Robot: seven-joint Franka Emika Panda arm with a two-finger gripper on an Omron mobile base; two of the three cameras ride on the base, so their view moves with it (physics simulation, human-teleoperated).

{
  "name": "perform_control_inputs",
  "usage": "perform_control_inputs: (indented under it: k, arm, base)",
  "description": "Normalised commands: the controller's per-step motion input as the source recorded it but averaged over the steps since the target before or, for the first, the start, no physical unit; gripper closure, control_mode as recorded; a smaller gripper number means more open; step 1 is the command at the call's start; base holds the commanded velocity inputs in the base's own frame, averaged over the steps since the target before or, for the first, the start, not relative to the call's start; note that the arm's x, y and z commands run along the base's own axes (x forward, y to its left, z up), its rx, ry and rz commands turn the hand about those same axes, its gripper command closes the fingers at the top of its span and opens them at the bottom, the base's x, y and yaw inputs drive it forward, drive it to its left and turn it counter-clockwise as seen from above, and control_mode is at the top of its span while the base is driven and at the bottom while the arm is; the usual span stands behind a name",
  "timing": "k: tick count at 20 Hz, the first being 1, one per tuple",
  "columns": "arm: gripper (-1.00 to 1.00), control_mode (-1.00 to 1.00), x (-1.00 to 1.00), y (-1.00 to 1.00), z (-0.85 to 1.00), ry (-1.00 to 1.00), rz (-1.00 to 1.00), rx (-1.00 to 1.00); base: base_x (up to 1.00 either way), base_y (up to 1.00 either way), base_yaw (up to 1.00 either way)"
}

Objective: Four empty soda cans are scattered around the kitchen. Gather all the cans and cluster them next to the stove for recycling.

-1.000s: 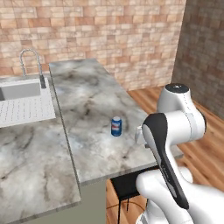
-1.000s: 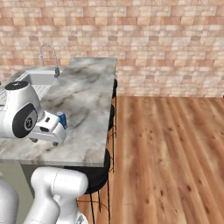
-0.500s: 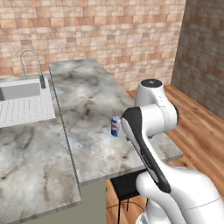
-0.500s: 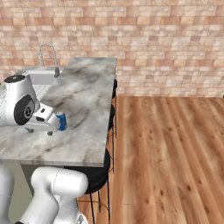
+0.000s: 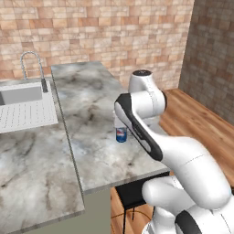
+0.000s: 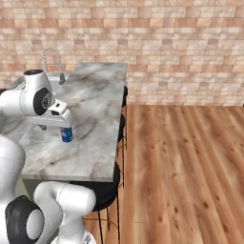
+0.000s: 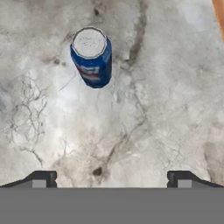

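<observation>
The blue soda can stands upright on the marble worktop, long axis vertical, silver top up, well in from the edges. The claw hovers above and to one side of it, spread wide and empty.

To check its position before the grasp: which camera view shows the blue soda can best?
The hand view: the blue soda can stands upright and unblocked on the marble. In the left base view the arm covers part of it; in the right base view it is small.
</observation>
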Motion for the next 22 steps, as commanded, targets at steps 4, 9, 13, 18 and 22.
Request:
perform_control_inputs:
  k: [4,9,13,18,22]
  arm:
    - [-1.00,-1.00,0.73,0.35,-0.04,0.00,0.01,-0.01]
    - [-1.00,-1.00,0.67,-0.01,-0.09,0.02,0.06,-0.01]
    - [-1.00,-1.00,0.60,-0.13,-0.27,0.04,0.02,0.01]
    - [-1.00,-1.00,0.38,0.01,-0.31,0.00,0.00,0.02]
    - [-1.00,-1.00,0.22,0.11,-0.24,0.02,-0.01,0.04]
  base:
    - [0.00,0.00,0.00]
    - [0.00,0.00,0.00]
    - [0.00,0.00,0.00]
    - [0.00,0.00,0.00]
    - [0.00,0.00,0.00]
